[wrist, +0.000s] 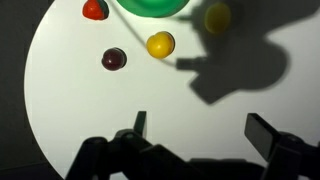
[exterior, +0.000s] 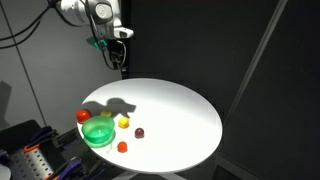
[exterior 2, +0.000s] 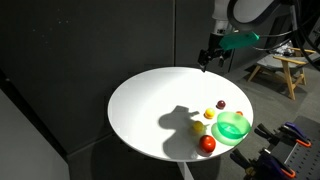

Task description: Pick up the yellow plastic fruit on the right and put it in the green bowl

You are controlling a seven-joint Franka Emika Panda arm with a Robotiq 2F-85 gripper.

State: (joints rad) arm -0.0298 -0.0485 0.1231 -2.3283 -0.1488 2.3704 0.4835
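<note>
Two small yellow pieces lie on the white round table (exterior: 180,110). The yellow plastic fruit (exterior: 124,122) is the one next to the dark red piece (exterior: 140,132); it also shows in the other exterior view (exterior 2: 209,113) and in the wrist view (wrist: 160,44). The green bowl (exterior: 98,131) stands close beside it at the table's edge (exterior 2: 232,128), cut off at the top of the wrist view (wrist: 150,6). My gripper (exterior: 118,55) hangs high above the far part of the table (exterior 2: 208,58), well away from the fruit. It is open and empty (wrist: 200,130).
The second yellow piece (wrist: 217,16) lies in the arm's shadow by the bowl (exterior 2: 198,128). An orange-red round piece (exterior: 122,146) and a red tomato-like piece (exterior: 83,116) also lie near the bowl. A wooden armchair (exterior 2: 285,70) stands beyond the table.
</note>
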